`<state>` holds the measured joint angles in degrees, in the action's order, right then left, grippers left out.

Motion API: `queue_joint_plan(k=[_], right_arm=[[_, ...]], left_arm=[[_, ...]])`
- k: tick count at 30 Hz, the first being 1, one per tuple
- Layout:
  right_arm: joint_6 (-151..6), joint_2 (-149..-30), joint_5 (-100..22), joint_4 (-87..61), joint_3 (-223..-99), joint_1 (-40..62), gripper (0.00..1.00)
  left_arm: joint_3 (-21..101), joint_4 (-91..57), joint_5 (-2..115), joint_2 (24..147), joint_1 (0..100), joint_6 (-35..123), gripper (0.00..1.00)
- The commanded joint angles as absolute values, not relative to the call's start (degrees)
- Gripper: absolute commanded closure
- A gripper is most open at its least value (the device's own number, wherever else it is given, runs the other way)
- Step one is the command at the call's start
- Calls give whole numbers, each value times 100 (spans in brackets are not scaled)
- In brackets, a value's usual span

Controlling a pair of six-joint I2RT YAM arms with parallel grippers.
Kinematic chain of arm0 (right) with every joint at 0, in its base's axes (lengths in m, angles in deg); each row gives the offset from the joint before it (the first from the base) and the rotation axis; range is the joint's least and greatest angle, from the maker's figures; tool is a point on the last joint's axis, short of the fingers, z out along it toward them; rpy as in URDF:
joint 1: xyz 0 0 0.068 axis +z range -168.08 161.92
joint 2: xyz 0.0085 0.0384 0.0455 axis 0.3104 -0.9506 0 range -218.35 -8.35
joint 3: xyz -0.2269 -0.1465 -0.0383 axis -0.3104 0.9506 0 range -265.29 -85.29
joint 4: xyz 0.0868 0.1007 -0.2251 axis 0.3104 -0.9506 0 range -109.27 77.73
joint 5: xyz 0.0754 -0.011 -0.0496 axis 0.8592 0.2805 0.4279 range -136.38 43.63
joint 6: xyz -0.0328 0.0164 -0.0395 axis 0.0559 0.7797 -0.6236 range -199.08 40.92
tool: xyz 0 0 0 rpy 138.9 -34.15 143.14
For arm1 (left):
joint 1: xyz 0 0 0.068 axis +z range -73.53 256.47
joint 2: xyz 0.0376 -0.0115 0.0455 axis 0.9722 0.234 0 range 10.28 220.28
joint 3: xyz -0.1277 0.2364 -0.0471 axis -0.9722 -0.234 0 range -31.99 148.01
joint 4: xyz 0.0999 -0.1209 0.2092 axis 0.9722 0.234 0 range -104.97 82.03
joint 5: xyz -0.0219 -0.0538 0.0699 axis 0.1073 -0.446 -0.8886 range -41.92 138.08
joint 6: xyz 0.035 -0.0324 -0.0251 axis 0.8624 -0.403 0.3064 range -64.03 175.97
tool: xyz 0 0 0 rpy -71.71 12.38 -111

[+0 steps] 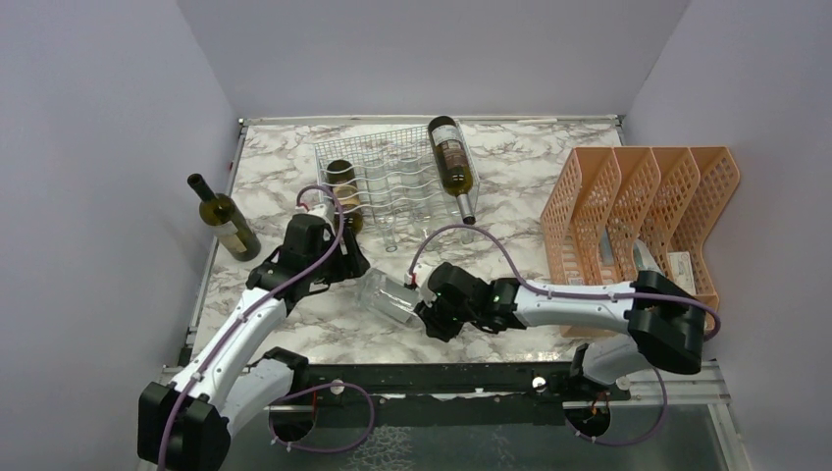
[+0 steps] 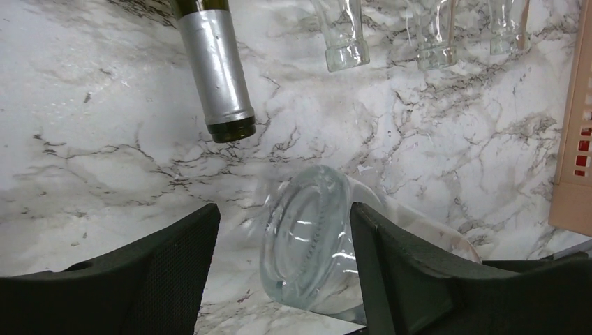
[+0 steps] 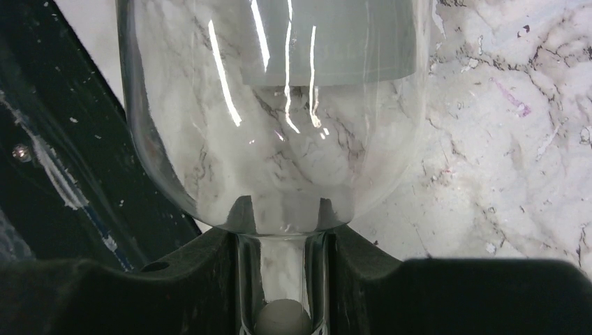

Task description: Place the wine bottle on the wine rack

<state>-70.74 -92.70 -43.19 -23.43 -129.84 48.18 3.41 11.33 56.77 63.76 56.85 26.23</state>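
Clear wine bottle [image 1: 388, 297] was clamped by its neck in the closed right gripper [image 3: 281, 237], its base between the parted jaws of the left gripper [image 2: 283, 209]. Left should back straight off before the carry to the wine rack [image 1: 392, 186] ahead.

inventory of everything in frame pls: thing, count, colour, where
rack: 1, white wire, back centre of table
labelled bottle: 1, green, lying on rack's right side
foil-neck bottle: 1, dark green, rack's left end
racked clear bottles: 3 necks visible, clear, mid rack
loose bottle: 1, green, standing at table's left edge
clear bottle: 1, clear, near centre, between the tools
tray: 1, orange, perforated, table's right side
table: 1, white marble
left tool: 1, black, open around clear bottle's base
right tool: 1, black, shut on clear bottle's neck
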Motion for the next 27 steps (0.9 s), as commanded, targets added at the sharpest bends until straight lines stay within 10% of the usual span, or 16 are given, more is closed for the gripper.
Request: queue_joint_plan(k=[1, 15, 27], right_arm=[[-7114, -8445, -4067, -1577, -13069, 4809, 99], [-6618, -7323, -5373, -1731, -13710, 4801, 99], [-6232, -9115, -6822, -2512, -16390, 4091, 99]], left_arm=[[761, 1367, 5043, 5990, 5669, 2717, 26], [1896, 1752, 3372, 4423, 5669, 3383, 25], [2249, 1798, 3316, 3549, 5670, 3676, 23]])
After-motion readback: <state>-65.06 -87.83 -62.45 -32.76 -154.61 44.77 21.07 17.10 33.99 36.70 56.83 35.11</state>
